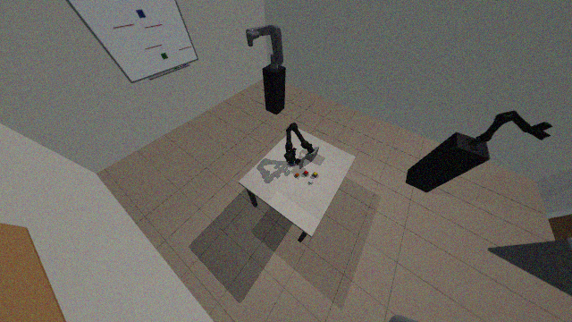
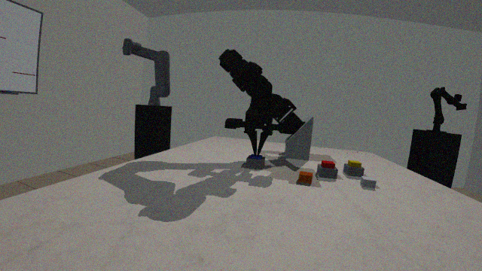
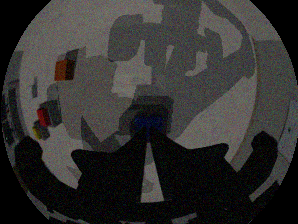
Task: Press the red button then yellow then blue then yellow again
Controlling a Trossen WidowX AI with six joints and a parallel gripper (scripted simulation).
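Observation:
My gripper (image 2: 257,153) (image 3: 147,129) is shut and empty. Its fingertips meet the top of the blue button (image 2: 256,156) (image 3: 148,121), whose cap sits low in its dark grey housing. The red button (image 1: 306,173) (image 2: 327,164) (image 3: 43,117) stands to the right of the blue one in the exterior view, with its cap raised. The yellow button (image 1: 315,173) (image 2: 354,164) (image 3: 36,132) stands beyond the red one, cap also raised. In the top view, the blue button is hidden by the arm.
An orange block (image 1: 297,175) (image 2: 305,177) (image 3: 61,70) lies near the red button. A light grey block (image 2: 368,183) (image 3: 34,88) lies near the yellow one. A grey slanted panel (image 2: 301,143) stands by the arm's base. All are on the white table (image 1: 308,210) (image 2: 241,233).

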